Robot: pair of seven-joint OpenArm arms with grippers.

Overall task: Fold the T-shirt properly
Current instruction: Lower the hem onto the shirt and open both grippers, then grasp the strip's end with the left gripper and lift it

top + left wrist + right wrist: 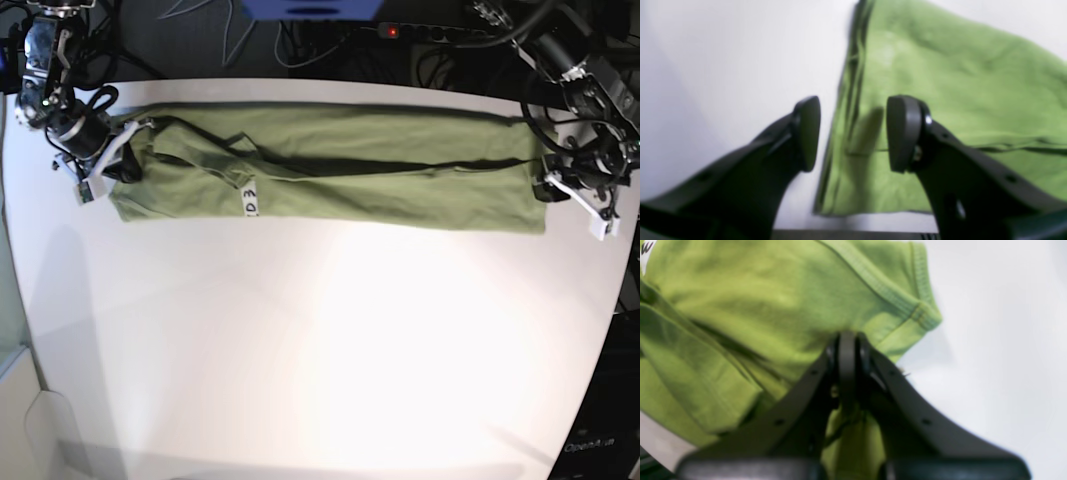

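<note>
The green T-shirt [330,165] lies folded into a long band across the far part of the white table [320,350], with a small pale tag [249,199] on its front edge. At the band's left end in the base view, my right gripper [108,165] is shut on the cloth. The right wrist view shows its jaws pressed together [847,350] with T-shirt [756,300] fabric pinched between them near a hemmed edge. My left gripper [580,205] stands open at the band's right end. In the left wrist view it [853,133] straddles the T-shirt [940,83] edge just above the cloth, holding nothing.
Cables and a power strip [440,30] lie beyond the table's far edge. The table's edge [846,235] runs close under the left gripper. Bare white tabletop stretches in front of the shirt.
</note>
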